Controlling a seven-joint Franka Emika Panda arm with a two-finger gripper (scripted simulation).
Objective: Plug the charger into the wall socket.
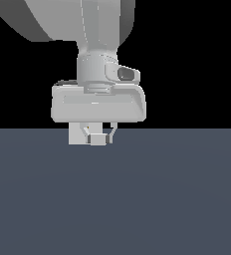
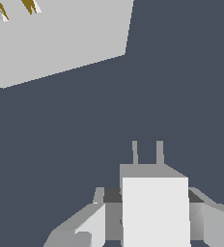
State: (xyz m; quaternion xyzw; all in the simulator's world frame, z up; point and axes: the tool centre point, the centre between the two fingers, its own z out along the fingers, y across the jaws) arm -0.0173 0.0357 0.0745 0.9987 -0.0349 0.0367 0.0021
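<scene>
The charger (image 2: pixel 155 210) is a small off-white cube with two thin prongs pointing away from the wrist. It sits between the two fingers of my gripper (image 2: pixel 150 200), which is shut on it. In the exterior view the gripper (image 1: pixel 95 136) hangs just above the dark floor with the charger (image 1: pixel 98 140) at its tips. The wall socket (image 2: pixel 61 41) is a light-grey plate with two orange-brown holes near its edge in the wrist view. It lies ahead of the prongs and off to one side, well apart from them. The exterior view shows the socket only partly, behind the gripper's fingers and the charger.
A flat dark blue-grey floor (image 1: pixel 162 199) runs under the gripper. The arm's wrist and hand body (image 1: pixel 98 102) fill the upper middle of the exterior view against a black background.
</scene>
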